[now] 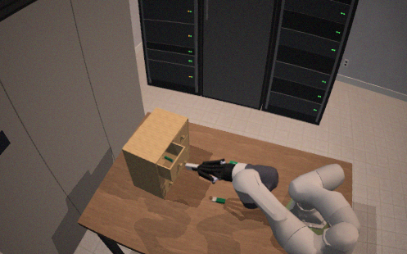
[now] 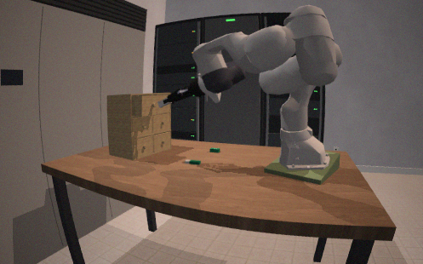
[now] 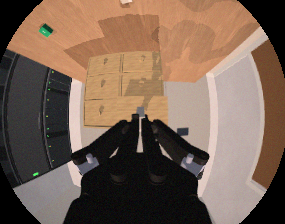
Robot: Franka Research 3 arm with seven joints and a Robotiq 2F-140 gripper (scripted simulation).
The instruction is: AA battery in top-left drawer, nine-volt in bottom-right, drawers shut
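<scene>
No writing or brand mark can be read on anything. The end effector (image 1: 192, 166) is fully closed and holds nothing; its pinched fingertips sit against the front of the open top-row drawer (image 1: 174, 157) of the small wooden chest (image 1: 151, 139). A green AA battery (image 1: 168, 158) lies inside that drawer. On the worktop (image 2: 241, 200), a second green-and-white battery (image 2: 192, 162) lies near the chest, and a small green block-shaped battery (image 2: 214, 150) lies apart behind it.
</scene>
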